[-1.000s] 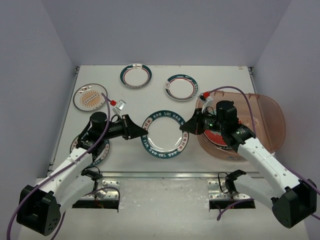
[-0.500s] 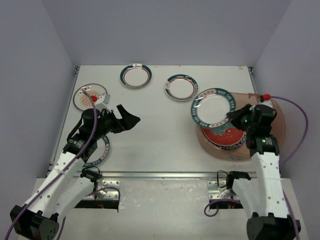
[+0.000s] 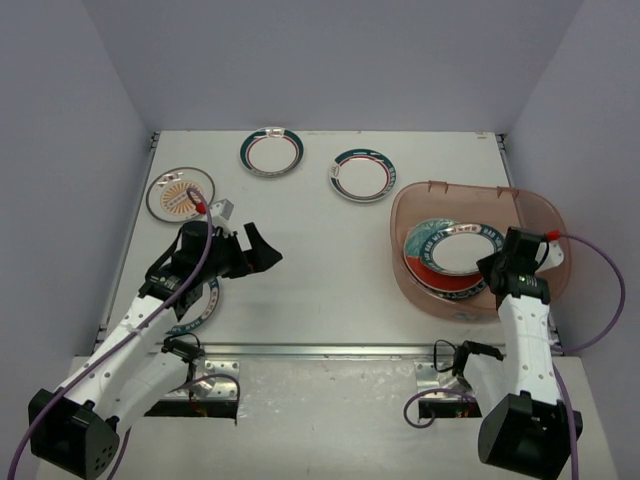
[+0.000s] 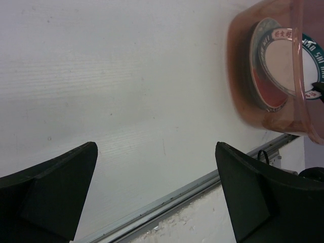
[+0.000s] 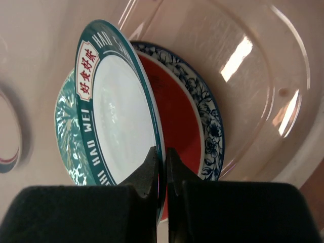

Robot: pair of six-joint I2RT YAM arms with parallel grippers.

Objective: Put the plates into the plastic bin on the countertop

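The brownish-pink plastic bin (image 3: 470, 188) stands at the right of the white countertop (image 3: 320, 240). My right gripper (image 3: 490, 267) (image 5: 163, 152) is shut on the rim of a teal-rimmed white plate (image 3: 452, 250) (image 5: 119, 126). It holds that plate tilted inside the bin, over a red plate with a blue floral rim (image 5: 182, 111) and a teal-patterned plate (image 5: 65, 136). My left gripper (image 3: 268, 250) (image 4: 156, 147) hangs open and empty over the left-middle countertop. Loose plates lie at the back (image 3: 271, 151) (image 3: 361, 175), at the left (orange-centred) (image 3: 180, 195), and partly under my left arm (image 3: 198, 305).
The countertop's metal front edge (image 3: 320, 350) (image 4: 177, 195) runs along the near side. Grey walls close the back and both sides. The right arm's purple cable (image 3: 600, 290) loops outside the bin. The left wrist view shows the bin (image 4: 238, 76) far to its right.
My left gripper opened, let go of the teal-rimmed plate and drew back left. My right gripper carried that plate from the middle of the countertop over to the bin and lowered it inside.
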